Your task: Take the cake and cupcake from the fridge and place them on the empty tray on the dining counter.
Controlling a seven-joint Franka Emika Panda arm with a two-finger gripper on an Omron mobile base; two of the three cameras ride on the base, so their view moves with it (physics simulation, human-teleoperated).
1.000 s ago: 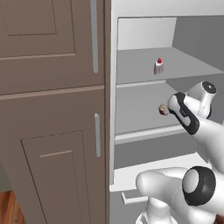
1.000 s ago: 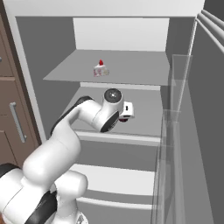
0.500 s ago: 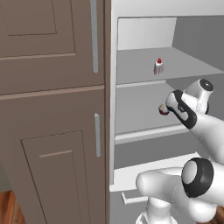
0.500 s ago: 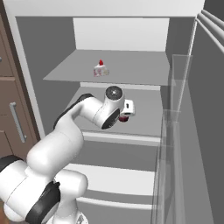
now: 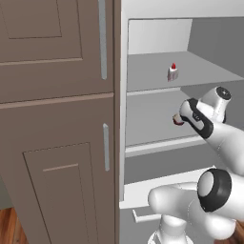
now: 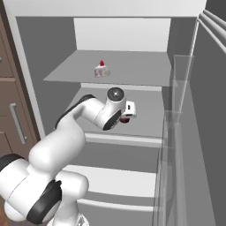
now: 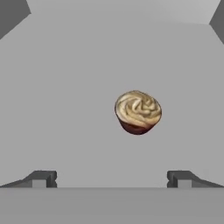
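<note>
We are reaching into the open fridge [image 6: 185,114], with our arm stretching over its lower shelf [image 5: 152,131]. Our fingers [image 7: 43,178] are standing wide apart and gripping nothing; in the hand view the two dark tips are rising at the bottom with bare grey shelf between them.

The cupcake [image 7: 138,112] is sitting upright on that lower shelf, ahead of the gripper [image 7: 112,179] and a little to the right of its middle line, clear of both fingers. We are seeing its tan swirled top and a strip of the dark brown base beneath. In the left base view the cupcake [image 5: 177,120] is peeking out just beside the dark wrist; in the right base view only a dark sliver of it [image 6: 125,119] is showing beneath the white hand.

The cake [image 6: 101,70] is resting on the shelf above, a small white wedge with a red cherry on top, well apart from the gripper. In the left base view the cake [image 5: 173,72] is standing towards the middle of that upper shelf [image 5: 200,71].

Brown wood cabinets [image 5: 57,119] with pale bar handles are flanking the fridge on its left.
</note>
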